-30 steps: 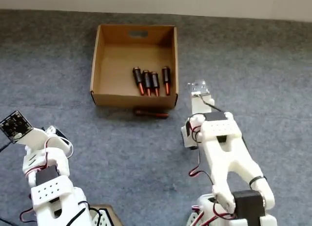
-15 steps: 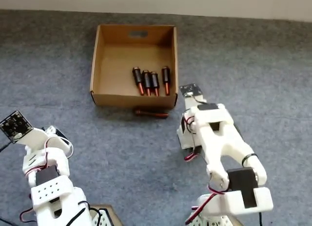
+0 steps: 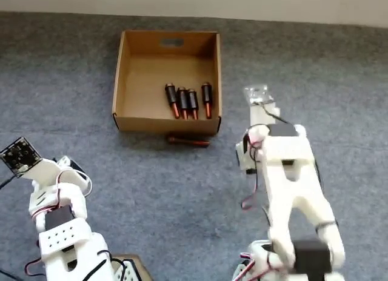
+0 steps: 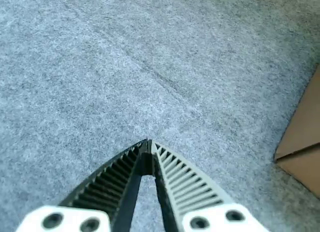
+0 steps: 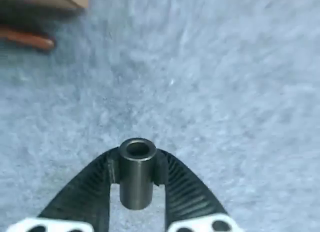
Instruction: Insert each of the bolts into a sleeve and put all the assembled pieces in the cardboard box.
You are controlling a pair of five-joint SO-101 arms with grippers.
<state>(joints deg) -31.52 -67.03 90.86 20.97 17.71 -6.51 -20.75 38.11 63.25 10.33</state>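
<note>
Left arm (image 3: 57, 208): parked at the near left of the grey carpet (image 3: 151, 190). Left gripper (image 4: 148, 144) is clenched with its toothed tips meeting and nothing between them. It hangs over bare carpet, with a corner of the cardboard box (image 4: 302, 147) off to one side.

Right arm (image 3: 285, 166): stretched out on the right, its front end level with the box's right wall. Right gripper (image 5: 136, 157) grasps a dark metal sleeve (image 5: 136, 172) held upright, open bore facing the wrist camera, above the carpet.

One loose bolt (image 3: 188, 140), orange-red, lies on the carpet outside the box, just beside and parallel to its near wall.

Cardboard box (image 3: 167, 123): open top. It holds four assembled pieces (image 3: 182, 102), black sleeves with orange shafts, side by side near its near wall, right of centre.
</note>
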